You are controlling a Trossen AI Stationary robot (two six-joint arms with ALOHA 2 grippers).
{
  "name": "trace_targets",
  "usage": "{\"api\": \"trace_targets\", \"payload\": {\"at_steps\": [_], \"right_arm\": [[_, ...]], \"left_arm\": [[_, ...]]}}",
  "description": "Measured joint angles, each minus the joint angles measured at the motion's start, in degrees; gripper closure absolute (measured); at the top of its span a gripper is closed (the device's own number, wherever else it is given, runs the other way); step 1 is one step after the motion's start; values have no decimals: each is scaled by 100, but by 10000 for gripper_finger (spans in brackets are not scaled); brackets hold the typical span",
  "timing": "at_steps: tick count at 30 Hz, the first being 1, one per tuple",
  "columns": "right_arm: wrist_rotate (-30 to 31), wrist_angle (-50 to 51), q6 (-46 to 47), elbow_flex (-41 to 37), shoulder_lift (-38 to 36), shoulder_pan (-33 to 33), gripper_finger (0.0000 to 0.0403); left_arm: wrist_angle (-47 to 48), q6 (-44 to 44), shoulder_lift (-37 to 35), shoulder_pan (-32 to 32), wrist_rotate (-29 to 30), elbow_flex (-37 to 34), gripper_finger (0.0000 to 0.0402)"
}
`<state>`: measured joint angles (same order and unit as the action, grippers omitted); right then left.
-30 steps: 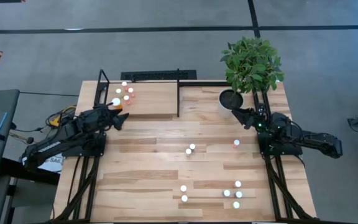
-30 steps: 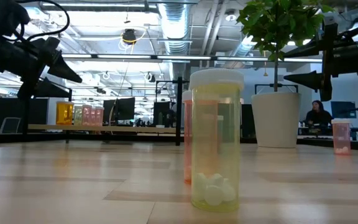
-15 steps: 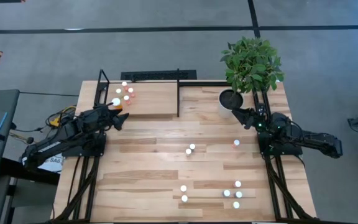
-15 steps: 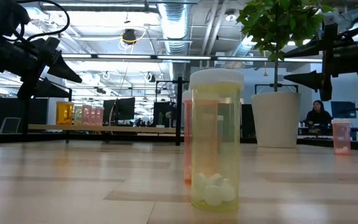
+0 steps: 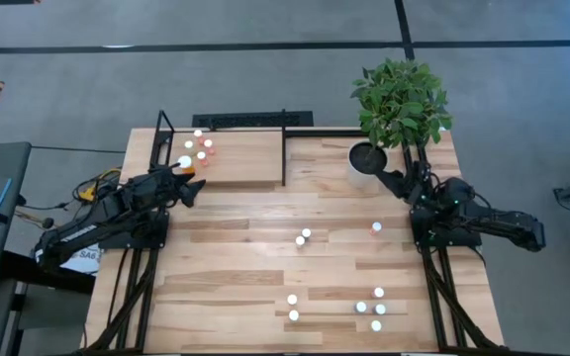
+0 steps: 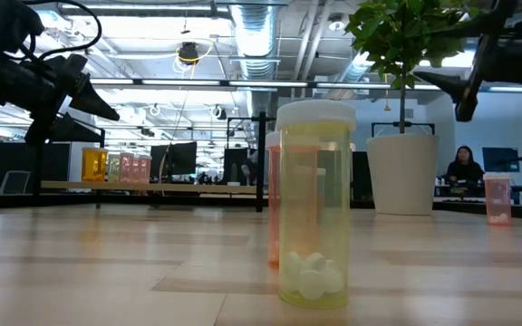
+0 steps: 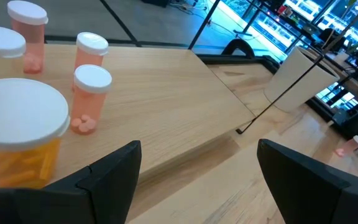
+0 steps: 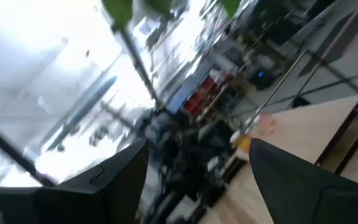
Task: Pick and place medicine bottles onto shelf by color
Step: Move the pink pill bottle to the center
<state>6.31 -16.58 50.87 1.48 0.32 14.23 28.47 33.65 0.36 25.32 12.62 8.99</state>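
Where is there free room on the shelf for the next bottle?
The shelf is bare from its middle across to the black upright. Its left end is crowded: the bottles cluster there, with the open left gripper hovering beside them.

- Right arm (image 5: 463, 213): shifted since the earlier high views. The wrist section now sits a little higher, beside the plant pot (image 5: 366, 158).
- Right gripper (image 5: 396, 182): drawn back slightly from the pot's side; its fingers are spread, with nothing between them.
- Low view: the right gripper (image 6: 468, 91) now shows higher than before, with its dark fingers tilted slightly upward rather than lying level.
- Right wrist view: smeared by motion, with blurred room lights and foliage between the fingers (image 8: 291, 177).
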Motion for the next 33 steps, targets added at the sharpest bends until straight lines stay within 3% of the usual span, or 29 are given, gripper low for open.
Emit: {"api": "trace_targets", "payload": {"at_steps": [7, 16, 21, 28, 33], "right_arm": [[-357, 331, -4, 119, 4, -1, 100], [-421, 3072, 325, 1544, 487, 1, 100], [-772, 4375, 759, 2429, 1225, 1, 100], [-770, 6161, 1707, 3477, 2760, 43, 100], [-769, 7355, 1815, 4024, 3785, 53, 100]], "left_arm": [[2, 0, 0, 0, 0, -2, 93], [4, 1, 0, 0, 0, -4, 93], [7, 0, 0, 0, 0, -4, 93], [9, 2, 2, 0, 0, -7, 93], [9, 2, 1, 0, 0, -7, 93]]}}
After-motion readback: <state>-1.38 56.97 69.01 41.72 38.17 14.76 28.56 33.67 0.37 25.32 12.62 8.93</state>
